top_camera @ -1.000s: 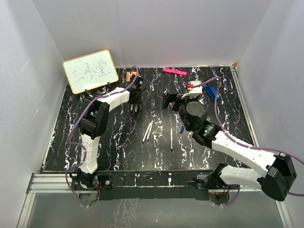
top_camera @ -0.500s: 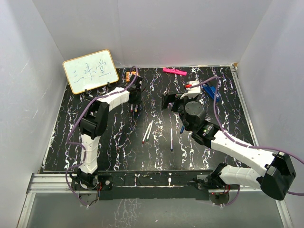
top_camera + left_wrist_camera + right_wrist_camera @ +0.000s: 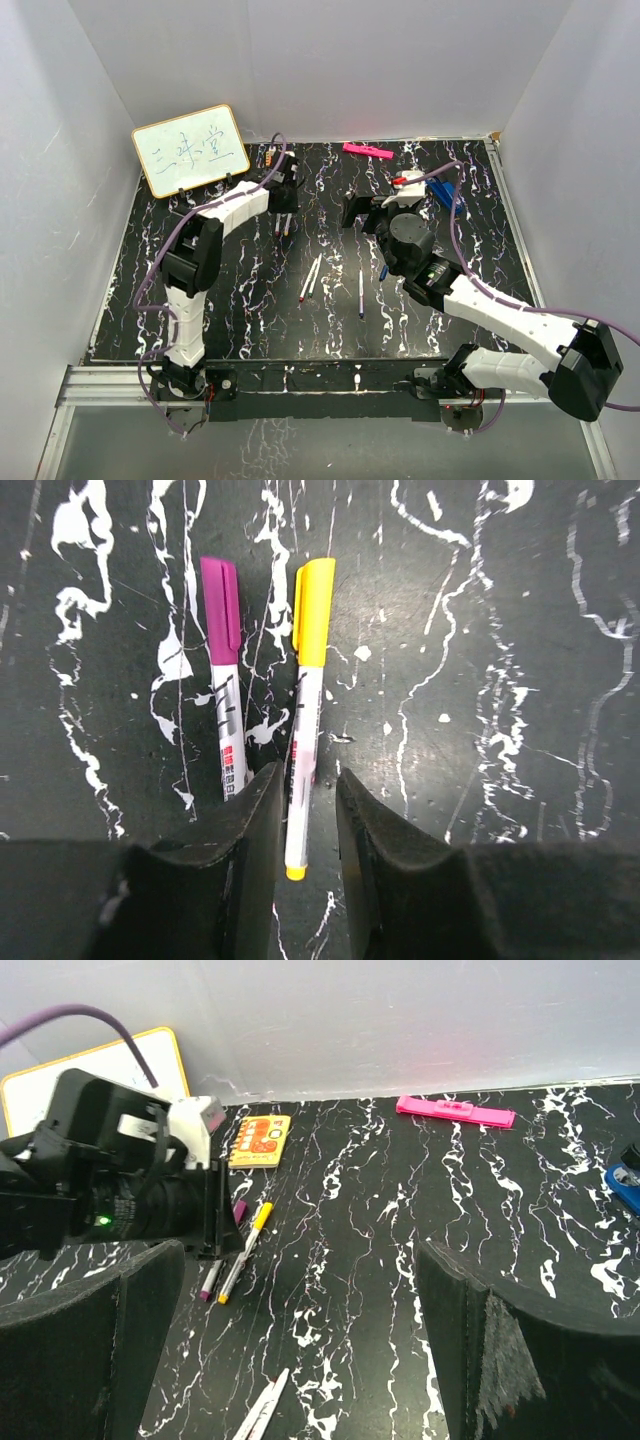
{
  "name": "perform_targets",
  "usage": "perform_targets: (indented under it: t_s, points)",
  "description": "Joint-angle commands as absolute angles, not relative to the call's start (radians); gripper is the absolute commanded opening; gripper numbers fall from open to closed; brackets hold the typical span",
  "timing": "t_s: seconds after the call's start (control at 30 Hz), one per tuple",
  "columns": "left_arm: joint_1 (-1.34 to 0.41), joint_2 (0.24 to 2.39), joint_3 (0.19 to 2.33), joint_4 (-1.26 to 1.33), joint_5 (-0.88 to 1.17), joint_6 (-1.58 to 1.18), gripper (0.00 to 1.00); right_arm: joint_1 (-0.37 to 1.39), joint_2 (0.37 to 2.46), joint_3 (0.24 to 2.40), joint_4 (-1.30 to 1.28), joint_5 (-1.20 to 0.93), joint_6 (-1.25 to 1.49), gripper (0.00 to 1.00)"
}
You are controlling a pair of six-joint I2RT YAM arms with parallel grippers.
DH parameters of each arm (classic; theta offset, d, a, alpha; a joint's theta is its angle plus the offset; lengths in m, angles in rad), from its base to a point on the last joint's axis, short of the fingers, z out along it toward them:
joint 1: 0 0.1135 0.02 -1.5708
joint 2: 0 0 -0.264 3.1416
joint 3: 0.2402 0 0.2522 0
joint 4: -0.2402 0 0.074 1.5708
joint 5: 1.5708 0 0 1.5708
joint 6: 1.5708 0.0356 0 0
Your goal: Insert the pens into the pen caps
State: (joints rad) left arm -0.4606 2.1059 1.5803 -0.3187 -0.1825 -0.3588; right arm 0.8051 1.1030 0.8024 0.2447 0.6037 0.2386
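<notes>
In the left wrist view a yellow-capped pen (image 3: pixel 305 730) and a purple-capped pen (image 3: pixel 225 680) lie side by side on the black marbled table. My left gripper (image 3: pixel 307 775) is narrowly open. Its fingers (image 3: pixel 255 815) straddle the yellow pen's rear end without pinching it. Both pens also show in the right wrist view, yellow (image 3: pixel 243 1252) and purple (image 3: pixel 214 1280). My right gripper (image 3: pixel 298 1260) is wide open and empty above the table's middle. Two uncapped pens (image 3: pixel 311 277) lie crossed at mid-table, with another pen (image 3: pixel 361 293) to their right. A dark blue piece (image 3: pixel 384 270) lies beside my right arm.
A small whiteboard (image 3: pixel 190 150) stands at the back left, with an orange card (image 3: pixel 272 158) beside it. A flat pink strip (image 3: pixel 367 151) lies at the back edge. A blue clip-like object (image 3: pixel 445 192) and a small red piece (image 3: pixel 400 181) are behind my right wrist. White walls enclose the table.
My left gripper has risen slightly, so the two capped pens show more beneath it. The right arm has barely moved.
</notes>
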Motion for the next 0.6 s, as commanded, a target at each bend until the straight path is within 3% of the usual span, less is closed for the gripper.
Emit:
perform_targets:
  t_s: [0.0,0.2,0.37,0.57]
  points:
    - [-0.457,1.966,1.598,-0.322,-0.161,-0.350,0.27,0.808,1.104,0.789,0.332,0.691,0.272,0.98]
    - [-0.460,1.861,1.554,-0.326,-0.125,-0.337,0.20,0.803,1.077,0.736,0.414,0.741,0.324,0.98]
    - [-0.493,1.749,1.447,-0.315,-0.073,-0.291,0.20,0.789,1.072,0.726,0.416,0.791,0.363,0.97]
    - [-0.619,1.610,1.294,-0.358,-0.138,-0.195,0.21,0.757,1.052,0.681,0.473,0.826,0.362,0.82]
